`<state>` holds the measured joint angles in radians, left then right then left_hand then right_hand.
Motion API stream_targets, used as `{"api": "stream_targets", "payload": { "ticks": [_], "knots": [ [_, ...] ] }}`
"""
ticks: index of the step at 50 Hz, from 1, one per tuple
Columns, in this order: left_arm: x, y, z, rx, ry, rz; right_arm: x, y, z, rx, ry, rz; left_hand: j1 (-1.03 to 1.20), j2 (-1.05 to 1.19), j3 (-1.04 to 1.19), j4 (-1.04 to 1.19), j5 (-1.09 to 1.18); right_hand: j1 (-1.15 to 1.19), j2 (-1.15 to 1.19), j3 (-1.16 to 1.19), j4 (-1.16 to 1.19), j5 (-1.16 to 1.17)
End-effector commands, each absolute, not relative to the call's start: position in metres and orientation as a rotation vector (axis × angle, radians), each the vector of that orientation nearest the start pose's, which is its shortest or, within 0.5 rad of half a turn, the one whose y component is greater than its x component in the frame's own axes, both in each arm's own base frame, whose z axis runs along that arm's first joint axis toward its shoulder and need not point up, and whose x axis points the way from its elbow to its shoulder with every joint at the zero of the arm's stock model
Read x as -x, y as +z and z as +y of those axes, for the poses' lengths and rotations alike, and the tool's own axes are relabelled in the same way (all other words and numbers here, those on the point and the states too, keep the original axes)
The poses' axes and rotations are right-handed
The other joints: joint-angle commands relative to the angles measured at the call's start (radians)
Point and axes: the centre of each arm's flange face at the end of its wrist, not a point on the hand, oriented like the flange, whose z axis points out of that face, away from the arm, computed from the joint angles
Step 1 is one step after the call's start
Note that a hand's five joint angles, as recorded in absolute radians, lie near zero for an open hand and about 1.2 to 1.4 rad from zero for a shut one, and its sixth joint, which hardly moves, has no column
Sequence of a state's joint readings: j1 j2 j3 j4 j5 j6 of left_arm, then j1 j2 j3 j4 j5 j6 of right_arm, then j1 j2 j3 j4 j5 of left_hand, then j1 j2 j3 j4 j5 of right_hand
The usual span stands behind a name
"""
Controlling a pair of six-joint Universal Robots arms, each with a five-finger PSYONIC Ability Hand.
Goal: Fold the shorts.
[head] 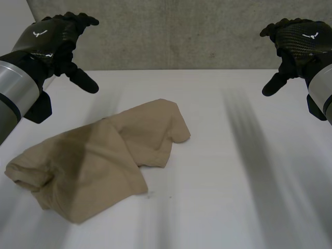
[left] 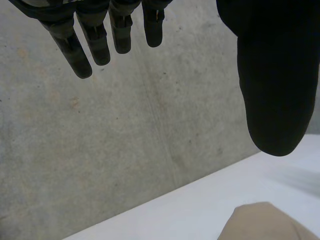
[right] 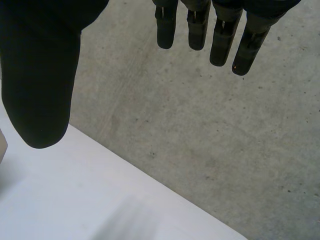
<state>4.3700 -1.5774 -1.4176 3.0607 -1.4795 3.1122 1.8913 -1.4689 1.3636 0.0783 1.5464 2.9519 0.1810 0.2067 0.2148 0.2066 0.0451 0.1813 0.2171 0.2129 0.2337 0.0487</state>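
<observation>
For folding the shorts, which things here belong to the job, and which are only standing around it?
For the job:
- shorts, tan, lying crumpled
- left hand, open, raised, holding nothing
- right hand, open, raised, holding nothing

Only around:
- table, white, under the shorts
- wall, grey, behind the table

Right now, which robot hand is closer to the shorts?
The left robot hand: the shorts lie crumpled on its side of the table. The right robot hand hangs at the opposite side, well apart from them.
</observation>
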Motion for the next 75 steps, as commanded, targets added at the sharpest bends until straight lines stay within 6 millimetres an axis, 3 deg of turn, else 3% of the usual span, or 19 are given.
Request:
{"api": "stream_targets", "payload": {
  "ticks": [1,12,18,19,21,23,24,30,33,36,39,42,46,51,58,61,62,69,75],
  "knots": [
    [0.237,0.313,-0.262,-0.713,-2.24,2.249,-0.232,0.329,-0.271,0.628,-2.18,2.063,0.024,-0.002,-0.01,-0.002,-0.015,-0.007,-0.043,-0.038,-0.059,-0.049],
    [0.195,0.232,-0.296,-0.685,-1.741,2.295,-0.234,0.324,-0.272,0.668,-2.176,2.076,0.024,-0.002,-0.01,-0.002,-0.015,-0.007,-0.043,-0.038,-0.059,-0.049],
    [0.187,0.207,-0.304,-0.677,-1.635,2.356,-0.235,0.319,-0.275,0.678,-2.165,2.093,0.112,0.086,0.078,0.086,0.073,-0.007,-0.043,-0.038,-0.059,-0.049],
    [0.185,0.199,-0.309,-0.677,-1.602,2.371,-0.235,0.318,-0.275,0.68,-2.16,2.097,0.379,0.353,0.345,0.354,0.34,-0.007,-0.043,-0.038,-0.059,-0.049],
    [0.184,0.198,-0.31,-0.676,-1.601,2.37,-0.235,0.316,-0.277,0.68,-2.156,2.104,0.492,0.467,0.458,0.467,0.454,-0.007,-0.043,-0.038,-0.059,-0.049],
    [0.182,0.203,-0.317,-0.672,-1.616,2.339,-0.235,0.315,-0.277,0.681,-2.152,2.107,1.133,1.107,1.099,1.107,1.094,-0.007,-0.043,-0.038,-0.059,-0.049],
    [0.181,0.207,-0.32,-0.671,-1.626,2.321,-0.235,0.315,-0.277,0.681,-2.152,2.107,1.214,1.189,1.181,1.189,1.176,-0.007,-0.043,-0.038,-0.059,-0.049],
    [0.188,0.259,-0.341,-0.681,-1.803,2.101,-0.234,0.316,-0.279,0.676,-2.158,2.107,1.215,1.19,1.181,1.19,1.177,-0.007,-0.043,-0.038,-0.059,-0.049],
    [0.199,0.32,-0.341,-0.616,-2.037,1.902,-0.233,0.316,-0.279,0.673,-2.161,2.108,1.215,1.19,1.181,1.19,1.177,-0.007,-0.043,-0.038,-0.059,-0.049],
    [0.218,0.38,-0.323,-0.541,-2.317,1.675,-0.232,0.318,-0.279,0.67,-2.167,2.104,1.215,1.19,1.181,1.19,1.177,-0.007,-0.043,-0.038,-0.059,-0.049],
    [0.243,0.403,-0.305,-0.527,-2.506,1.528,-0.232,0.32,-0.279,0.668,-2.174,2.098,1.215,1.19,1.181,1.19,1.177,-0.007,-0.043,-0.038,-0.059,-0.049],
    [0.273,0.406,-0.282,-0.581,-2.609,1.476,-0.232,0.322,-0.278,0.664,-2.183,2.091,1.215,1.19,1.181,1.19,1.177,-0.007,-0.043,-0.038,-0.059,-0.049],
    [0.317,0.38,-0.24,-0.769,-2.656,1.52,-0.231,0.328,-0.277,0.658,-2.2,2.076,1.215,1.19,1.181,1.19,1.177,-0.007,-0.043,-0.038,-0.059,-0.049],
    [0.349,0.299,-0.198,-1.098,-2.485,1.729,-0.23,0.333,-0.274,0.656,-2.215,2.058,1.215,1.19,1.181,1.19,1.177,-0.007,-0.043,-0.038,-0.059,-0.049],
    [0.359,0.213,-0.133,-1.433,-2.204,1.925,-0.232,0.335,-0.272,0.679,-2.208,2.029,1.055,1.029,1.021,1.029,1.016,-0.007,-0.043,-0.038,-0.059,-0.049],
    [0.353,0.185,-0.111,-1.51,-2.084,1.972,-0.232,0.334,-0.272,0.685,-2.203,2.03,0.797,0.771,0.763,0.771,0.758,-0.007,-0.043,-0.038,-0.059,-0.049],
    [0.35,0.177,-0.1,-1.554,-2.04,1.973,-0.232,0.333,-0.272,0.687,-2.201,2.031,0.523,0.497,0.489,0.497,0.484,-0.007,-0.043,-0.038,-0.059,-0.049],
    [0.346,0.176,-0.061,-1.703,-1.965,1.96,-0.234,0.33,-0.271,0.695,-2.186,2.037,0.276,0.251,0.242,0.251,0.238,-0.007,-0.043,-0.038,-0.059,-0.049],
    [0.34,0.237,-0.069,-1.52,-2.204,1.906,-0.237,0.324,-0.271,0.747,-2.177,2.053,0.188,0.163,0.154,0.163,0.15,-0.007,-0.043,-0.038,-0.059,-0.049]
  ]
}}
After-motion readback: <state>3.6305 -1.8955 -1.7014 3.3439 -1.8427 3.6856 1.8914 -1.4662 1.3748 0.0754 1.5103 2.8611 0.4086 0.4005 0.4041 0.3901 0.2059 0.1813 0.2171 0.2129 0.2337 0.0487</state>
